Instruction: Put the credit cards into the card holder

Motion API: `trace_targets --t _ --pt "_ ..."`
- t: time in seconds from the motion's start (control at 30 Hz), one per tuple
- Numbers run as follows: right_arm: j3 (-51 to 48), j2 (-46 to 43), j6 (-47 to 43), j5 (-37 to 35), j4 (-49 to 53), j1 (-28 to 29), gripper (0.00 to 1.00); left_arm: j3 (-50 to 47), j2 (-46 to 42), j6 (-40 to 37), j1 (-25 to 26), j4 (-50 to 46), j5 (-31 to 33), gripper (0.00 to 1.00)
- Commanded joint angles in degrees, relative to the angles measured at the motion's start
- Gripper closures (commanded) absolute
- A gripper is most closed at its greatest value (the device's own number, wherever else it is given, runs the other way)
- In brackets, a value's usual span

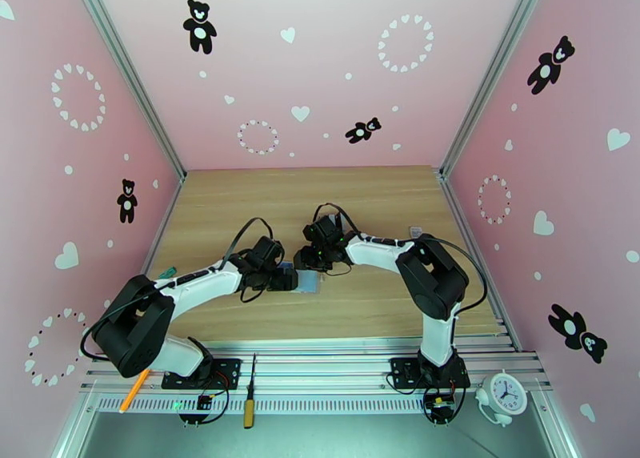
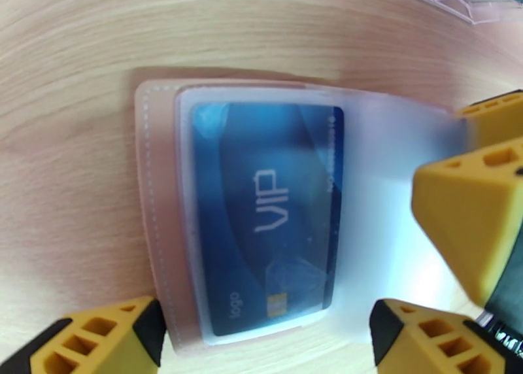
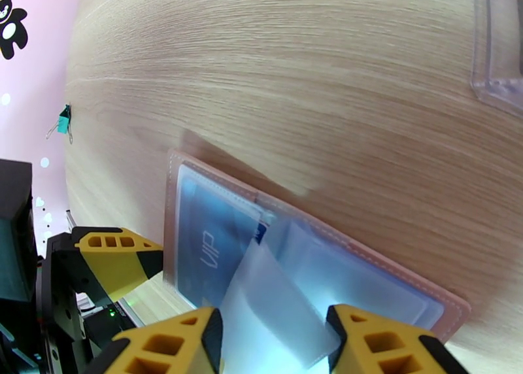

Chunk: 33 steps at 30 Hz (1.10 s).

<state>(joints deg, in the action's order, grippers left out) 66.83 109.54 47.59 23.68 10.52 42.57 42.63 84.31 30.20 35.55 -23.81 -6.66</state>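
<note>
Card holder (image 2: 153, 192) open flat on counter (image 1: 320, 195) between both arms, blue card (image 2: 268, 218) already in one sleeve. Hold the loose sleeve (image 3: 274, 303) up, pocket mouth clear for the next card. Left fingers (image 2: 111, 336) wide apart, empty, astride holder's edge. Right fingers (image 3: 176, 339) half apart around that sleeve; grip unclear.
</note>
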Motion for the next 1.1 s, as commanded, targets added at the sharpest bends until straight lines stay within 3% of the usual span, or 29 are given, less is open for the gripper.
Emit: trace_targets --t 0.0,0.53,1.07 --pt "-0.27 -2.30 0.82 1.00 -0.91 0.15 0.53 1.87 -1.52 -1.26 -0.57 -2.02 -0.20 0.12" --pt "2.24 -3.74 1.80 2.71 -0.35 1.81 0.53 0.94 -8.50 -3.21 -4.99 -7.08 1.03 0.11" --pt "8.28 1.19 2.30 4.35 0.55 3.84 0.53 -5.19 -16.21 0.63 -7.60 -7.68 3.45 0.11"
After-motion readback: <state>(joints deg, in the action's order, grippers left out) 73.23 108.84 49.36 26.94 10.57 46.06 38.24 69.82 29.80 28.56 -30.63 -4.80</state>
